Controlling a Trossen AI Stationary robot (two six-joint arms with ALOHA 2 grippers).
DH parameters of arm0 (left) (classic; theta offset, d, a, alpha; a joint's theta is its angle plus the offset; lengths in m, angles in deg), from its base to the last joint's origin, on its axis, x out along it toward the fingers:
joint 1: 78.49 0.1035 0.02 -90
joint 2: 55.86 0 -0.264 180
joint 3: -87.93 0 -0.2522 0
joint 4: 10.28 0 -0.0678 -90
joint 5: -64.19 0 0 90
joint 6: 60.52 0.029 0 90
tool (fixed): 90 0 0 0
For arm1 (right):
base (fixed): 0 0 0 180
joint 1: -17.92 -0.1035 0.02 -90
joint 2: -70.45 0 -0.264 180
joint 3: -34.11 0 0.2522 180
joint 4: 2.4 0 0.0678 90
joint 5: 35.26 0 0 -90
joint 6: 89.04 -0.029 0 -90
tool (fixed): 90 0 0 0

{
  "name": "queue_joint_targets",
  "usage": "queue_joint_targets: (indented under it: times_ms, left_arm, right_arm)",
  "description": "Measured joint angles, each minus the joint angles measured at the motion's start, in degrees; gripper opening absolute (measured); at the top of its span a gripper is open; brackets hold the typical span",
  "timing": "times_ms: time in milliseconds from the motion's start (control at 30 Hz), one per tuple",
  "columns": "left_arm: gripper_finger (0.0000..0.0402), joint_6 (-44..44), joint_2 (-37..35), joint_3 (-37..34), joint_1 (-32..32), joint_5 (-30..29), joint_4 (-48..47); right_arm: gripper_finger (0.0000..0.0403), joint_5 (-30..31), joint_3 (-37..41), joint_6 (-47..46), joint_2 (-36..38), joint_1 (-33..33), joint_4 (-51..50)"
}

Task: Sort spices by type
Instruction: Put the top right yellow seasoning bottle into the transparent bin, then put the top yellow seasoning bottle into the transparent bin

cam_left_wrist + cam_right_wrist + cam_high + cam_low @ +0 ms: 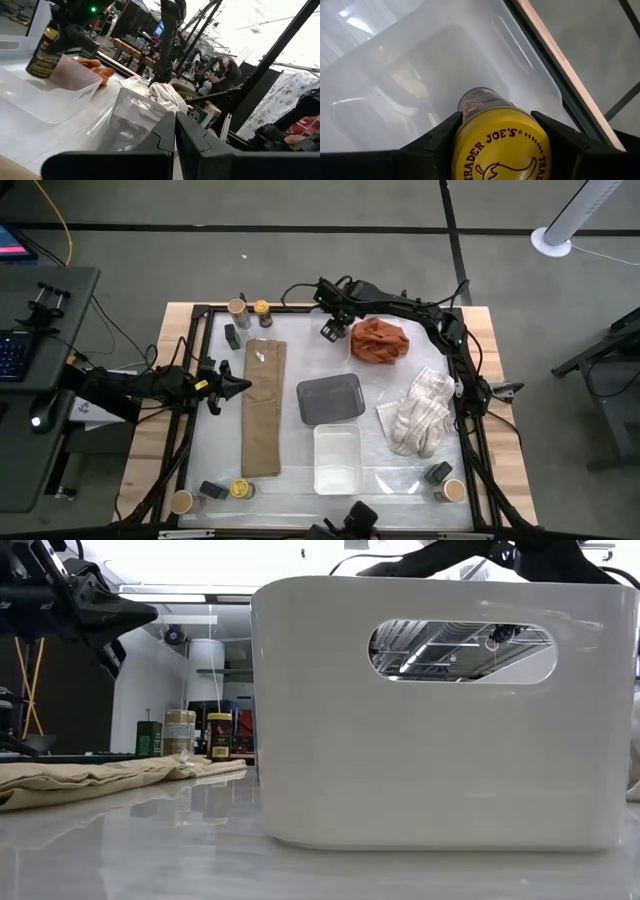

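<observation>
The right end effector (495, 131) grips a yellow-lidded jar (501, 145), one finger on each side of the lid, and holds it above a clear tray (420, 65) at the far side of the tabletop (500, 350), beside an orange cloth (379, 340). The left end effector (240, 385) hangs over the left side of the tabletop near a tan cloth (263, 408), its fingers pressed together and holding nothing. The other spices sit in corner groups. Far left: a tan-topped tub (236, 307), a second yellow-lidded jar (262, 308) and a dark tin (232, 335). Near left: a tub (181, 501), a tin (211, 490) and a jar (240, 489). Near right: a tin (437, 472) and a tub (454, 490). A grey tray (330, 397) and a white tray (337, 457) occupy the centre, with a pale striped cloth (418, 412) to their right.
</observation>
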Motion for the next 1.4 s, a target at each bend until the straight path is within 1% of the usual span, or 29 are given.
queue_joint_targets:
  times_ms: [100,233,300,433,533,633,800,867,1067,1167,1233,1300,1400]
  left_arm:
    - [0.0000,0.00,0.01,0.02,-0.01,0.00,0.00]
    - [0.0000,0.00,0.00,0.01,0.00,0.00,0.00]
    - [0.0000,0.00,0.00,0.01,0.00,0.00,0.00]
    - [0.0000,0.00,-0.01,0.02,0.01,0.00,0.00]
    - [0.0000,0.00,0.00,0.01,0.00,0.00,0.00]
    - [0.0000,0.00,0.01,0.01,0.01,0.00,0.00]
    - [0.0000,0.00,0.00,0.01,0.00,0.00,0.00]
    - [0.0000,0.00,0.00,0.01,0.01,0.00,0.00]
    - [0.0000,0.00,0.00,0.00,0.00,0.00,0.00]
    - [0.0000,-0.02,0.01,0.01,0.01,0.00,0.00]
    - [0.0000,0.00,0.01,0.01,0.01,0.00,0.00]
    - [0.0000,-0.01,-0.01,0.02,0.01,0.00,0.00]
    - [0.0000,-0.02,-0.01,0.02,-0.01,0.00,0.00]
  right_arm:
    - [0.0217,0.00,0.02,-0.49,0.00,0.00,-0.04]
    - [0.0258,0.03,0.02,-1.08,0.00,0.07,0.23]
    - [0.0269,-0.01,0.04,-1.52,0.00,0.09,0.19]
    - [0.0275,-0.02,0.04,-1.49,0.00,0.07,0.28]
    - [0.0276,-0.07,-0.38,0.32,0.00,0.08,-0.21]
    - [0.0278,-0.09,-2.85,2.28,0.00,0.36,-1.10]
    - [0.0278,-0.31,-9.23,3.53,0.00,1.49,-4.94]
    - [0.0279,-1.75,-12.27,3.67,0.00,2.04,-7.03]
    - [0.0279,-11.26,-21.54,4.50,0.28,2.86,-17.41]
    - [0.0279,-16.25,-16.73,3.43,5.26,1.89,-19.80]
    - [0.0279,-18.13,-12.43,2.79,9.05,0.70,-22.44]
    - [0.0279,-18.14,-7.13,1.08,13.12,-0.92,-25.70]
    - [0.0280,-18.34,3.03,-4.48,21.34,-4.00,-26.82]
